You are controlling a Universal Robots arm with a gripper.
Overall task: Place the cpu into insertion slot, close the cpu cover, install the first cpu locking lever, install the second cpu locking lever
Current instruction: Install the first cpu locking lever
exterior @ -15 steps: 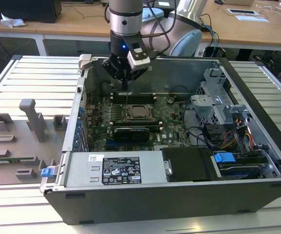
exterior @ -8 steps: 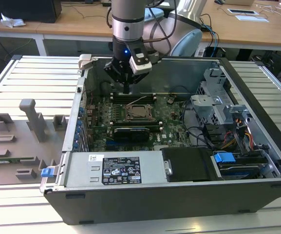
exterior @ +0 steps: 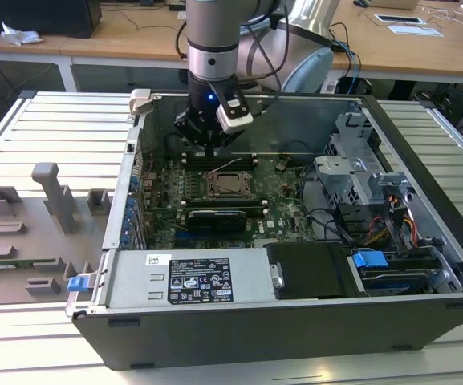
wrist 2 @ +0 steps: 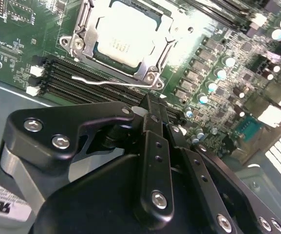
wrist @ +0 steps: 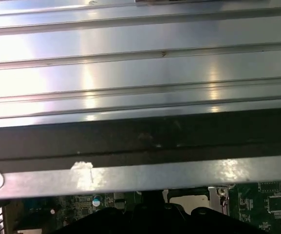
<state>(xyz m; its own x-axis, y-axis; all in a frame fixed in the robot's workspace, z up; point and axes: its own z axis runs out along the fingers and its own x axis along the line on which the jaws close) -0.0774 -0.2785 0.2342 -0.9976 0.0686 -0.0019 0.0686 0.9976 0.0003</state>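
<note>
The gripper (exterior: 212,150) hangs inside an open computer case (exterior: 424,184), just above the green circuit board (exterior: 283,192) and close beside the insertion slot (exterior: 229,185). In the second wrist view its black fingers (wrist 2: 152,141) look pressed together with nothing between them, the matte metal links studded with bright round screws.

The cpu (wrist 2: 123,36) lies flat in the insertion slot, a square chip with a dull pale-silver top. The cpu cover (wrist 2: 159,53), a thin shiny metal frame with a wide central window, lies down around the chip. A thin bent wire lever (wrist 2: 112,80) of bright steel runs beside the slot on the side toward the gripper, over the long black memory slots (wrist 2: 77,73); whether it is latched cannot be told.

In the exterior view, a long black card (exterior: 215,219) lies just beside the slot on the side away from the gripper. Beyond that, a grey metal box with a white label (exterior: 199,281) spans the case edge. The case rests on a ribbed aluminium table (exterior: 46,136). On the table, outside the case and well apart from the slot, stands a grey plastic holder (exterior: 30,224) of blocky shapes.

In the first wrist view, smooth ribbed metal (wrist: 140,73) and a dark rim (wrist: 140,136) sit above a strip of green board.
</note>
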